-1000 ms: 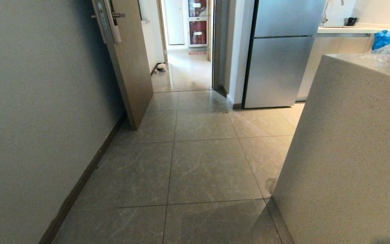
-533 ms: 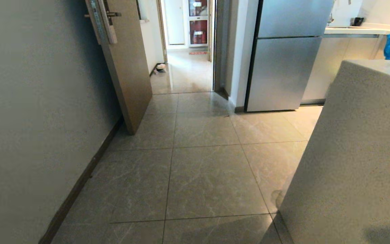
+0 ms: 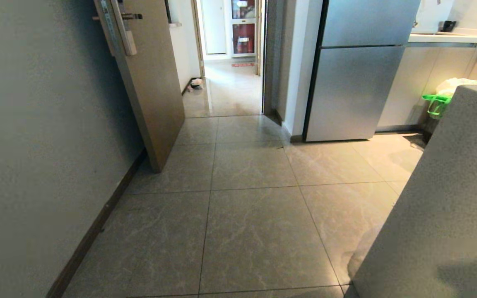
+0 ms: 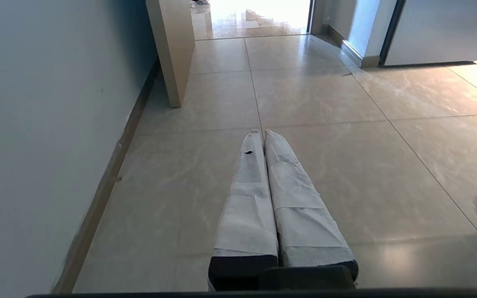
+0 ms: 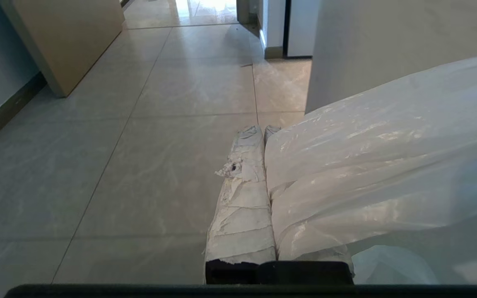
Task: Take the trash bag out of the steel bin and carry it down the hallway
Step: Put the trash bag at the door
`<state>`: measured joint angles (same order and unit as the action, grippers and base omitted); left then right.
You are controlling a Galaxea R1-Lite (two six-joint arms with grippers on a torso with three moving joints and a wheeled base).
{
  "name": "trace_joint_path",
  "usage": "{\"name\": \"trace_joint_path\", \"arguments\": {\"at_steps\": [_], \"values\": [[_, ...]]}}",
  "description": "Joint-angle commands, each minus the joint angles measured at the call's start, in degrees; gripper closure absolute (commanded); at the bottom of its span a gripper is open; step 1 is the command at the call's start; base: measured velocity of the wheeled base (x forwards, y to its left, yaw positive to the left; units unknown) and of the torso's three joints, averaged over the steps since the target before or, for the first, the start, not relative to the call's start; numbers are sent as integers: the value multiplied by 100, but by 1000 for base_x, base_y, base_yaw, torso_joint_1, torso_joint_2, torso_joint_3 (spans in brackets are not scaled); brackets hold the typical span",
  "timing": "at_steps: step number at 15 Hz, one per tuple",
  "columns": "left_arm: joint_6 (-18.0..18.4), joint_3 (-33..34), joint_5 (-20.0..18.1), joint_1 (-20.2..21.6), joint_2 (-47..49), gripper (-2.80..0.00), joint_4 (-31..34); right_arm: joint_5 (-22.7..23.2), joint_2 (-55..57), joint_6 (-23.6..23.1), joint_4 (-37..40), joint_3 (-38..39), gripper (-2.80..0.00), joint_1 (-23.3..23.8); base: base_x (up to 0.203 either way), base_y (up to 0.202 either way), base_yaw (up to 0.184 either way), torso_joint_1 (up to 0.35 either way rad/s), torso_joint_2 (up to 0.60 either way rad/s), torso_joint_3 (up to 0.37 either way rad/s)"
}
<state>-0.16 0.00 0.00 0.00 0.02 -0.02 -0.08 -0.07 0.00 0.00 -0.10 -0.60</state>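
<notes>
Already my right gripper pinched the bag, which trailed off to its right, hallway dead ahead.

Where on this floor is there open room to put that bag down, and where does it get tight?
The widest bare stretch of floor lies between the left wall and the speckled counter block. More lies in front of the fridge. It narrows where the open door juts out before the doorway. The right claw has the trash bag.
</notes>
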Motion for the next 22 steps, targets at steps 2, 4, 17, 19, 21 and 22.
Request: {"name": "trace_joint_path", "arguments": {"at_steps": [2, 4, 17, 19, 21, 22], "values": [[-2, 0, 0, 0, 6, 0, 2, -1, -222, 0, 0, 1, 0, -2, 193, 0, 1, 7, 1, 3], [-2, 0, 0, 0, 6, 0, 2, -1, -222, 0, 0, 1, 0, -2, 193, 0, 1, 1, 1, 5], [-2, 0, 0, 0, 6, 0, 2, -1, -222, 0, 0, 1, 0, -2, 191, 0, 1, 2, 2, 4], [-2, 0, 0, 0, 6, 0, 2, -1, -222, 0, 0, 1, 0, -2, 193, 0, 2, 3, 3, 0], [-2, 0, 0, 0, 6, 0, 2, -1, -222, 0, 0, 1, 0, -2, 196, 0, 0, 2, 3, 5], [-2, 0, 0, 0, 6, 0, 2, -1, -222, 0, 0, 1, 0, -2, 192, 0, 0, -2, 7, 1]]}}
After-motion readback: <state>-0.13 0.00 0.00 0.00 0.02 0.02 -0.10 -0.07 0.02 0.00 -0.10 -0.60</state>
